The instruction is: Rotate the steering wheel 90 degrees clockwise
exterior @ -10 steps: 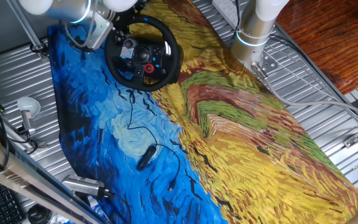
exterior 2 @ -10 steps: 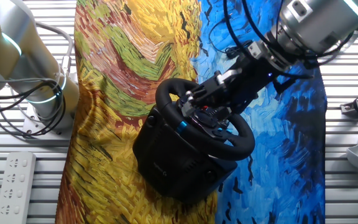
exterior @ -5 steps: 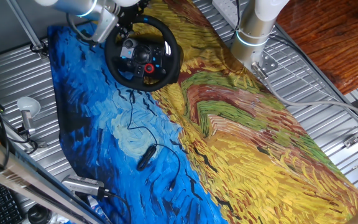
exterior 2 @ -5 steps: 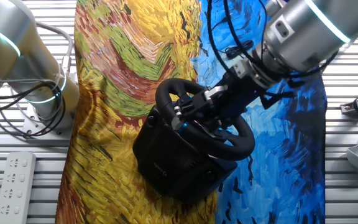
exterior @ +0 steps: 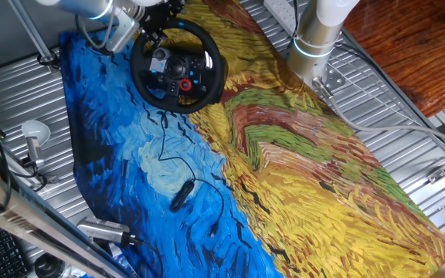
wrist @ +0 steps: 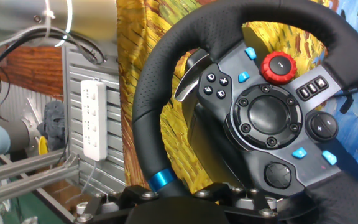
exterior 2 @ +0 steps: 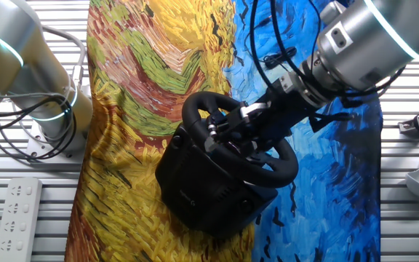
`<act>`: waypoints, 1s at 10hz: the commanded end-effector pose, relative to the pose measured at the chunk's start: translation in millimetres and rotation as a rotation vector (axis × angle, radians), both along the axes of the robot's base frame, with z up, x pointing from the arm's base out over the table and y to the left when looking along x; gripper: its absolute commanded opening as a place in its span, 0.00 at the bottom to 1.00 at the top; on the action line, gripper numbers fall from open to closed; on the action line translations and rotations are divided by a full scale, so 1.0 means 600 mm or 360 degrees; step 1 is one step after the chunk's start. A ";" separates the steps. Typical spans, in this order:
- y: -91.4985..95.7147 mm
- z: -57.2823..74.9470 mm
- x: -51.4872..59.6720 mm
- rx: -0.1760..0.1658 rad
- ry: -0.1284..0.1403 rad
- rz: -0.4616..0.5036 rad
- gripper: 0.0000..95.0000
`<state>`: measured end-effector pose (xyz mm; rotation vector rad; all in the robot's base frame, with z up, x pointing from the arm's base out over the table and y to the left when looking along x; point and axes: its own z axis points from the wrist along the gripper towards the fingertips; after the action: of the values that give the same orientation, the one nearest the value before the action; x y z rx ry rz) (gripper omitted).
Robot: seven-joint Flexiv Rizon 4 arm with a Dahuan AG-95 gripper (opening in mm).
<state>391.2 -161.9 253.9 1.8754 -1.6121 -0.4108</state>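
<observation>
The steering wheel [exterior: 178, 66] sits on a painted cloth [exterior: 300, 177] at the seam of its blue and yellow halves, with its black base [exterior 2: 202, 185] on the yellow side. Well away from it on the blue lies a small black oval device [exterior: 181, 194], its thin cable [exterior: 163, 143] running up toward the wheel. A white power strip [wrist: 94, 118] lies beyond the rim. The wheel face tilts up toward the blue side; the rim's blue stripe [wrist: 163, 180] is at the gripper [exterior 2: 228, 124]. The gripper reaches to the rim; whether its fingers clasp it I cannot tell.
</observation>
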 end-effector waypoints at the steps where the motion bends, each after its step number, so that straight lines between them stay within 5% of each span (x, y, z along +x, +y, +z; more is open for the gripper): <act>1: 0.000 0.000 0.001 0.0000 0.0003 -0.0025 0.80; 6: 0.000 0.000 0.001 0.0012 -0.0012 -0.0094 0.80; 10: -0.001 -0.001 0.000 0.0135 0.0010 0.0064 0.80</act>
<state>391.9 -162.3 253.7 1.9413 -1.5907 -0.4742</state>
